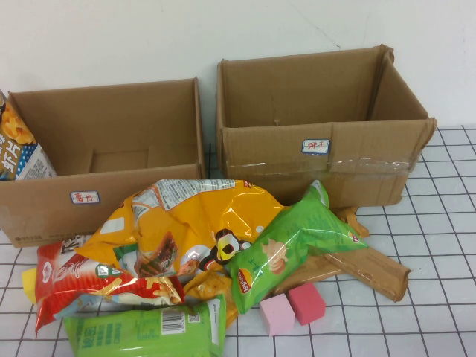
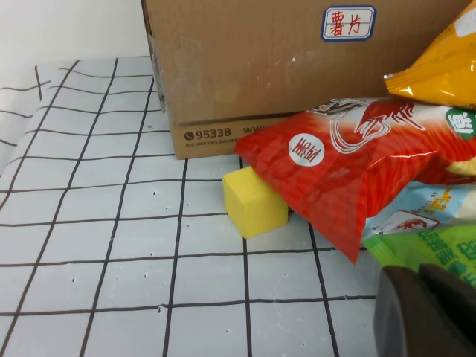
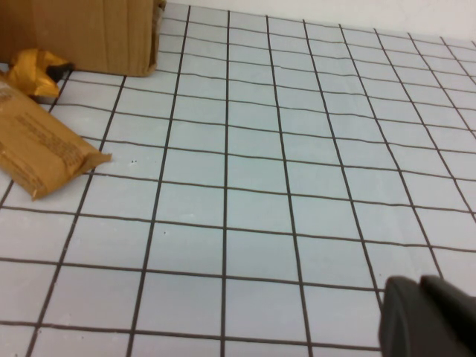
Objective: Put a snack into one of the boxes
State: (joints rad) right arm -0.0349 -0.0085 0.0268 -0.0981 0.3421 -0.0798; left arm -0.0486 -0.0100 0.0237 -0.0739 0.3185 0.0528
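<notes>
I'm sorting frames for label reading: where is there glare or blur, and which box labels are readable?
High view: even light, glare on the yellow bag, both box labels small and soft. Left wrist view: label on the lower box is sharp; left gripper is a dark blur at the corner. Right wrist view: floor sharp, right gripper blurred.

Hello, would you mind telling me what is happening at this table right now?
Nothing is being handled yet. The blue chip bag already leans inside the lower cardboard box's left end. Other snacks lie piled in front. The left claw hovers near the red bag; the right claw hangs over bare grid.
</notes>
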